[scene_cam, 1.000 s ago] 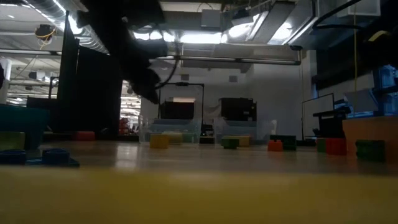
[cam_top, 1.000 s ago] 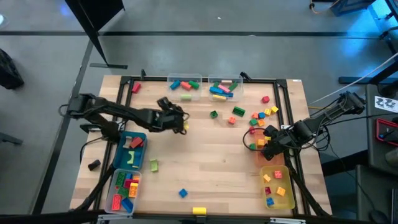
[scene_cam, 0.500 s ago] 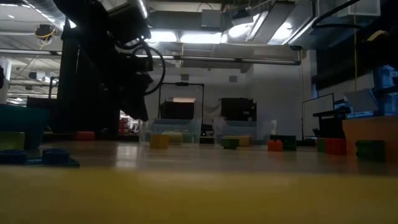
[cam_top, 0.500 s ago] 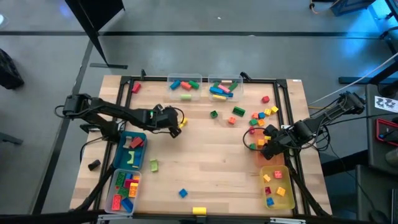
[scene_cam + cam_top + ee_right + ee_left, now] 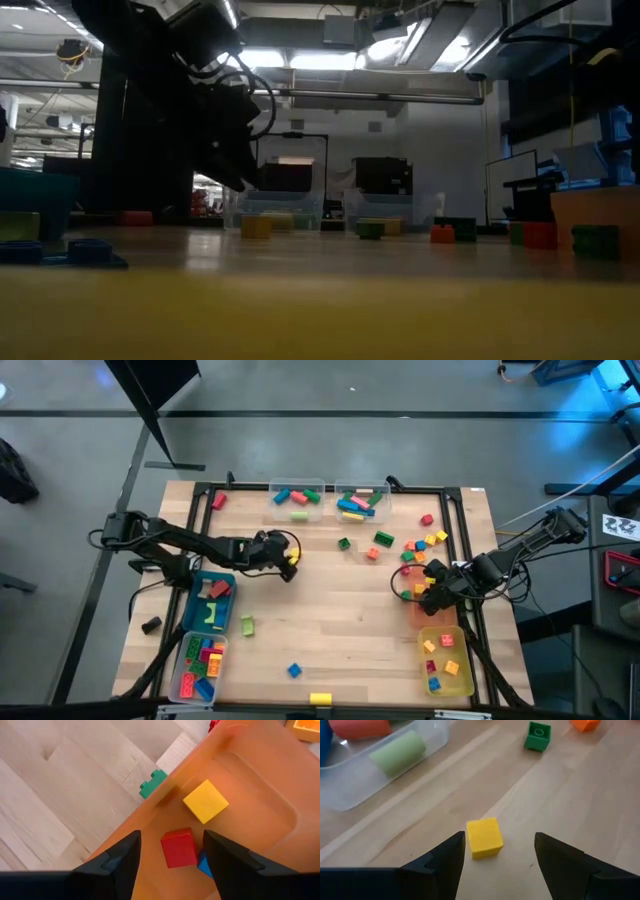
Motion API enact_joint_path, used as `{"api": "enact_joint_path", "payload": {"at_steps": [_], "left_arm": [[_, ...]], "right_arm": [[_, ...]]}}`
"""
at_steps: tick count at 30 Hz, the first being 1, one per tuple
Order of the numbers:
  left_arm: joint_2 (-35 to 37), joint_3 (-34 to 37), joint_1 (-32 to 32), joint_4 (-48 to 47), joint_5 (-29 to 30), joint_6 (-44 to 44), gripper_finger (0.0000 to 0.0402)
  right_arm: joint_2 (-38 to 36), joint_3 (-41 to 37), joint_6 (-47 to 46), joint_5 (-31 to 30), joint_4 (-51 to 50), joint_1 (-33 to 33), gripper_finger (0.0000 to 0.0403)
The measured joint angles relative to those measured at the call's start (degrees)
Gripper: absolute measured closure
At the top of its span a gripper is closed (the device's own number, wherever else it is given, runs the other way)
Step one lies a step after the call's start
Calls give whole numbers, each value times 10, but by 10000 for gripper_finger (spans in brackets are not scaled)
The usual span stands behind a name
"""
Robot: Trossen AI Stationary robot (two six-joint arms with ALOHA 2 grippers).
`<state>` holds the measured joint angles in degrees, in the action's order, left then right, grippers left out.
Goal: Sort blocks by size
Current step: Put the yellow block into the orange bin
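Note:
A small yellow cube (image 5: 483, 837) lies on the wooden table, also seen in the high view (image 5: 294, 560) and the low view (image 5: 256, 227). My left gripper (image 5: 498, 838) is open well above the table, with the cube not yet between its fingers. My right gripper (image 5: 171, 834) is open over the orange bin (image 5: 260, 785) at the table's right (image 5: 428, 592). In that bin lie a yellow cube (image 5: 205, 801), a red cube (image 5: 178, 847) and a blue block (image 5: 205, 865).
Two clear bins (image 5: 298, 495) (image 5: 361, 498) with longer blocks stand at the far edge. A blue bin (image 5: 210, 600) and a clear bin (image 5: 200, 660) are near left, a yellow bin (image 5: 445, 660) near right. Loose blocks (image 5: 420, 545) lie at the right, and a green brick (image 5: 538, 736) lies beyond the cube.
My left gripper has come down toward the table at the yellow cube, which has stayed where it was.

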<state>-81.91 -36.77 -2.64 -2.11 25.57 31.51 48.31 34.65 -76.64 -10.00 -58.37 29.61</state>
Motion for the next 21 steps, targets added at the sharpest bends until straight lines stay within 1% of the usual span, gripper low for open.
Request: {"api": "enact_joint_path", "payload": {"at_steps": [5,15,21], "left_arm": [[-11,0,-6,4,5,0,178],[-76,0,-5,62,5,-7,178],[-111,0,-6,63,6,-34,178]], "right_arm": [[0,0,0,0,0,0,187],[0,0,0,0,5,0,187],[0,0,0,-1,17,0,187]]}}
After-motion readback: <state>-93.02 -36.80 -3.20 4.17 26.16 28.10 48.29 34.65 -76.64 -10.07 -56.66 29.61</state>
